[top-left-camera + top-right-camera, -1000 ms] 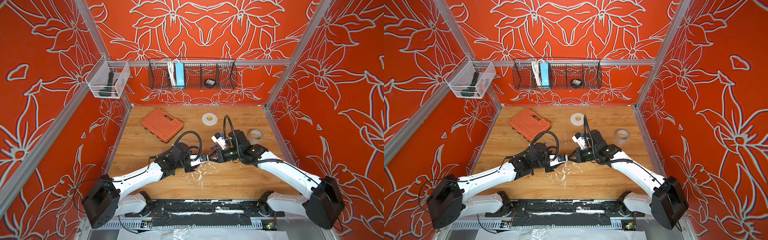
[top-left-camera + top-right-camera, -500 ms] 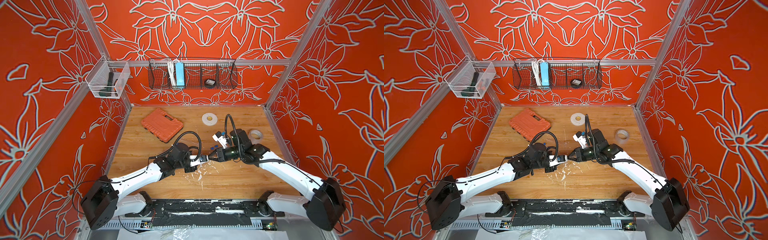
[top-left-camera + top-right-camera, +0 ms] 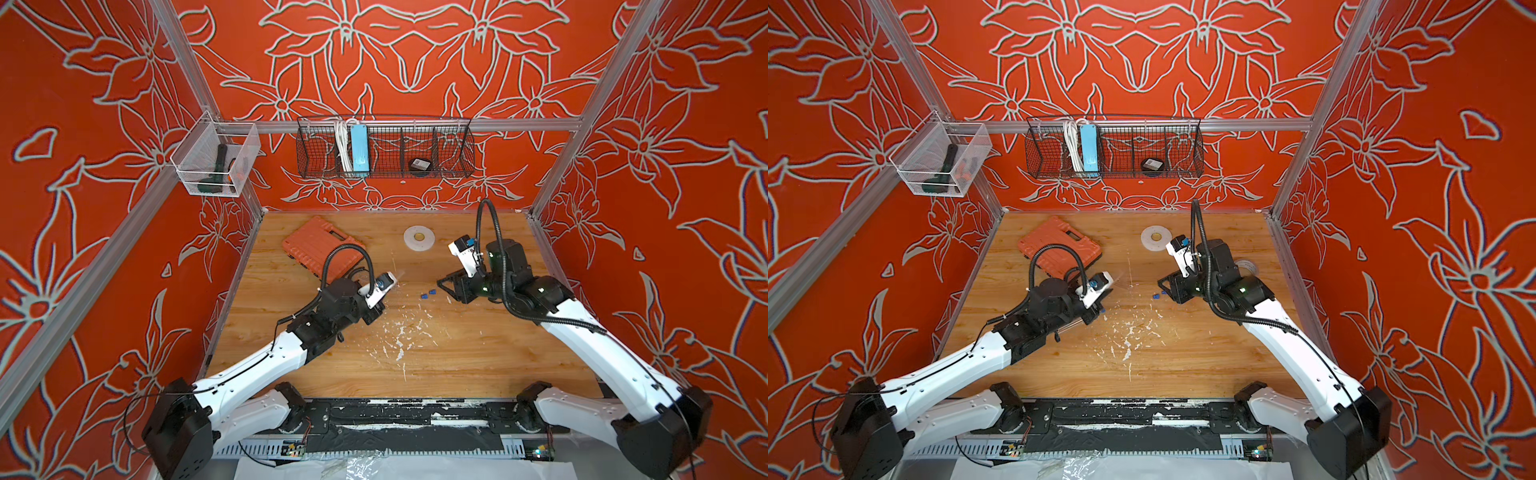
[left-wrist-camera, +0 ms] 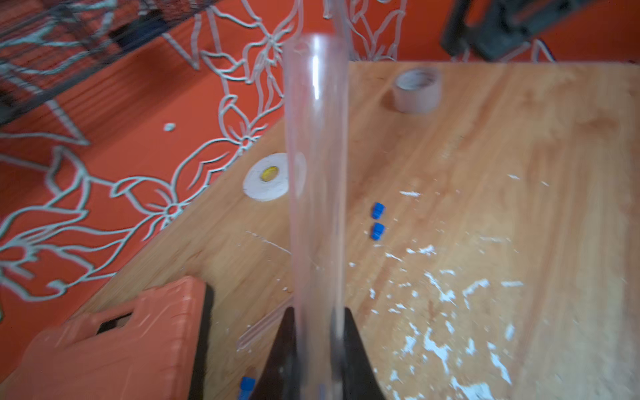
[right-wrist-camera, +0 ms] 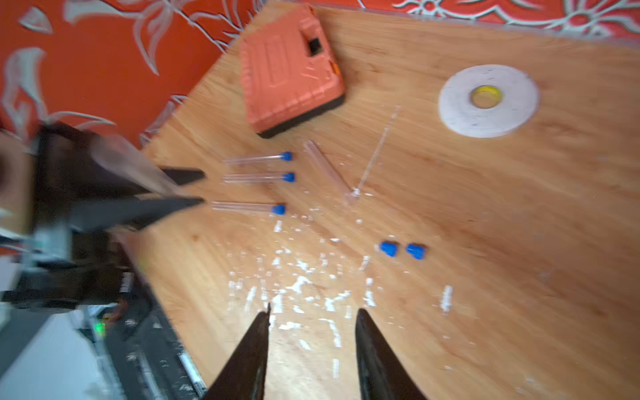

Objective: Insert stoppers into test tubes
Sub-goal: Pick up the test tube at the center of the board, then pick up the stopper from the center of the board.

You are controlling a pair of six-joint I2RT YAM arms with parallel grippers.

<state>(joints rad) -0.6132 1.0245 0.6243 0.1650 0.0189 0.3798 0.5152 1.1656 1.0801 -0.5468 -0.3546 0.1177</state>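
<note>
My left gripper (image 4: 318, 311) is shut on a clear test tube (image 4: 317, 156) that sticks out past its fingers, and the tube's far end shows no stopper. In a top view this gripper (image 3: 379, 309) hovers left of the table's middle. My right gripper (image 5: 313, 311) is open with nothing between its fingers, and in a top view it (image 3: 444, 286) stands just right of two loose blue stoppers (image 3: 428, 294). In the right wrist view three stoppered test tubes (image 5: 258, 178) lie side by side. An unstoppered tube (image 5: 325, 169) lies next to them.
An orange tool case (image 3: 320, 249) lies at the back left and a white tape roll (image 3: 419, 237) at the back middle. A grey tape roll (image 4: 417, 90) sits behind my right arm. White paint flecks (image 3: 401, 332) mark the wood. A wire basket (image 3: 384, 149) hangs on the back wall.
The two grippers met at the table's middle a second ago. My right gripper has opened and drawn back to the right. The left one has closed and keeps the tube.
</note>
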